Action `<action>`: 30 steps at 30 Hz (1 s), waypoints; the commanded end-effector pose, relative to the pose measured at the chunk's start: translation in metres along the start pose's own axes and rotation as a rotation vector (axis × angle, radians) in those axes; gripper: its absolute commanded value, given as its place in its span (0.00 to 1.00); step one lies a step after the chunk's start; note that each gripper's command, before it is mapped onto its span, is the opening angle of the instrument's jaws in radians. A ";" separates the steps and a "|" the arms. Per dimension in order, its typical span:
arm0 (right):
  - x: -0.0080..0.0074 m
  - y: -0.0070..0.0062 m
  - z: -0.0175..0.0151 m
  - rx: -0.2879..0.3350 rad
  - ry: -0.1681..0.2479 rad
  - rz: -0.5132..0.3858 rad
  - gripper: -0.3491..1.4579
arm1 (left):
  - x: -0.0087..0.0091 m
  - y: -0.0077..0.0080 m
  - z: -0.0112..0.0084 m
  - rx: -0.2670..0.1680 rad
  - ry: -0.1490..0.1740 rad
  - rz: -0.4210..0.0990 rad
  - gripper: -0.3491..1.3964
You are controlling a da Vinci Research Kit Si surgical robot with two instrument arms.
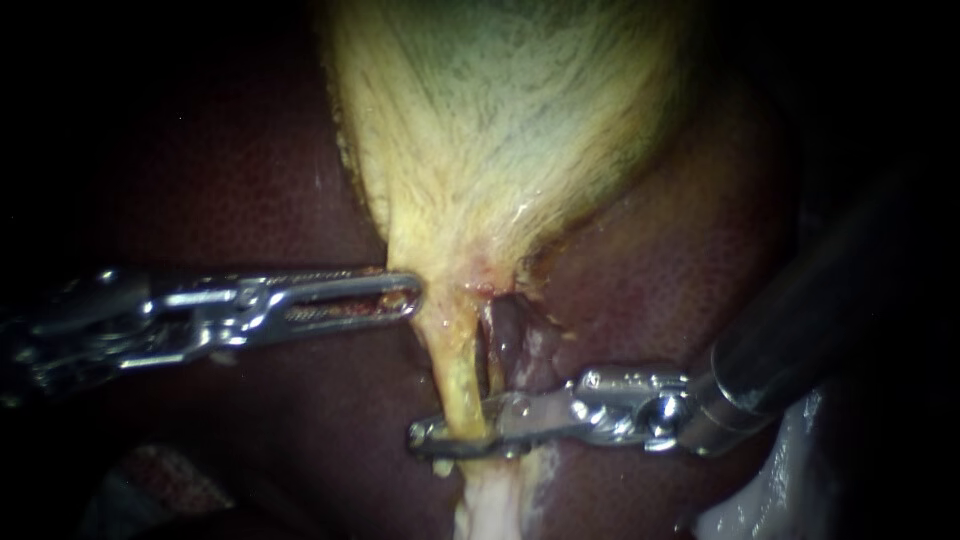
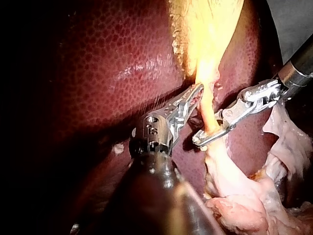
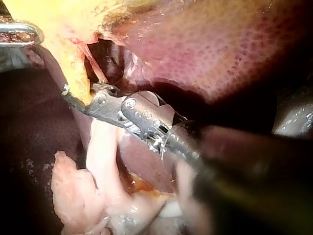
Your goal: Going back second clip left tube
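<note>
Left tube [image 1: 455, 375] hangs from the gallbladder [image 1: 500, 120] neck. Nearest, my right instrument [image 1: 425, 438] has its pincer closed across it, one side in front and one behind. Farther back, my left instrument [image 1: 408, 296] grips the gallbladder's edge in its pincer, and the liver [image 1: 230, 180] lies behind.

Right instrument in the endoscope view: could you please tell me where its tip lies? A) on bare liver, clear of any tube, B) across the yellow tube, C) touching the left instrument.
B: the right instrument crosses the yellow tube below the gallbladder, apart from the left instrument.
</note>
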 end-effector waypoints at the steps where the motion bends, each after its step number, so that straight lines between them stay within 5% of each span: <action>1: 0.0000 0.0000 0.0000 0.000 0.000 0.000 0.00 | 0.0000 -0.0001 -0.0001 -0.001 -0.001 0.000 0.04; 5: 0.0000 -0.0002 0.0001 0.000 0.000 -0.001 0.00 | 0.0000 -0.0001 -0.0001 -0.001 -0.001 0.000 0.02; 10: 0.0003 -0.0008 0.0005 0.018 0.047 -0.004 0.32 | 0.0000 0.0000 -0.0002 -0.001 0.000 0.000 0.00; 14: 0.0006 -0.0011 0.0006 0.032 0.088 -0.030 0.44 | 0.0001 0.0001 -0.0005 0.000 0.000 0.001 0.00; 22: 0.0000 -0.0006 -0.0012 0.036 0.111 -0.256 0.50 | 0.0003 0.0001 -0.0011 0.002 0.001 0.002 0.00; 30: -0.0009 0.0000 -0.0038 0.014 0.115 -0.308 0.51 | 0.0003 0.0000 -0.0012 0.002 0.001 0.002 0.00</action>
